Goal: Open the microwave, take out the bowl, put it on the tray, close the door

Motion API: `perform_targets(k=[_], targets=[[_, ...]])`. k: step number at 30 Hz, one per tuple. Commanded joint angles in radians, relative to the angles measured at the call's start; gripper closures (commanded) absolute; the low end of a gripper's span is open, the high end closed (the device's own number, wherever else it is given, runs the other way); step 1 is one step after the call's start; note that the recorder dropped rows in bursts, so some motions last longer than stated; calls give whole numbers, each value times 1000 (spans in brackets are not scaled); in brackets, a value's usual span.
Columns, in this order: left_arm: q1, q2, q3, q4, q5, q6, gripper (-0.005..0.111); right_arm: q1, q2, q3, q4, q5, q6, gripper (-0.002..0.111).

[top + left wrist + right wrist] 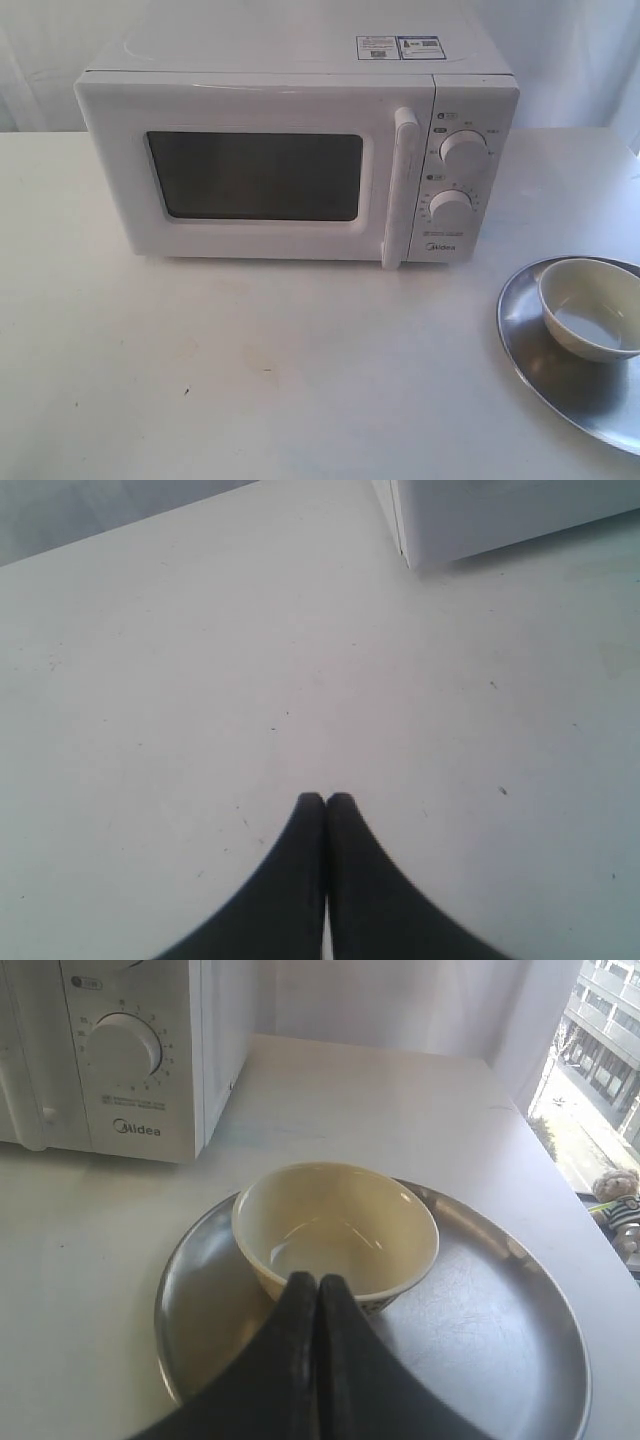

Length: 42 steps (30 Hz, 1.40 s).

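The white microwave (pixel 290 150) stands at the back of the table, its door (pixel 250 175) shut, the bar handle (pixel 400 185) upright beside the two knobs. To its right the off-white bowl (pixel 592 308) sits upright on the silver tray (pixel 545 360). The right wrist view shows the same bowl (pixel 335 1225) on the tray (pixel 480 1330), with my right gripper (pixel 317 1280) shut and empty well up and short of the bowl. My left gripper (pixel 325 800) is shut and empty above bare table, well away from the microwave (pixel 480 520). Neither gripper appears in the exterior view.
The white table (pixel 250 380) spreads out in front of the microwave. A window with buildings outside (pixel 605 1050) and a small plush toy (pixel 617 1200) lie beyond the table's right edge. A white curtain hangs behind.
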Motion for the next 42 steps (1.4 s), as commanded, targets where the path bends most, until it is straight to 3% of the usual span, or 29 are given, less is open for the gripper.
perform_targets(k=[1,42], targets=[[-4,-3,2,-4,-1,-4,107,-9,-6,2,-9,-5,-10,108],[-4,-3,2,-4,-1,-4,107,-9,-6,2,-9,1,11,108]])
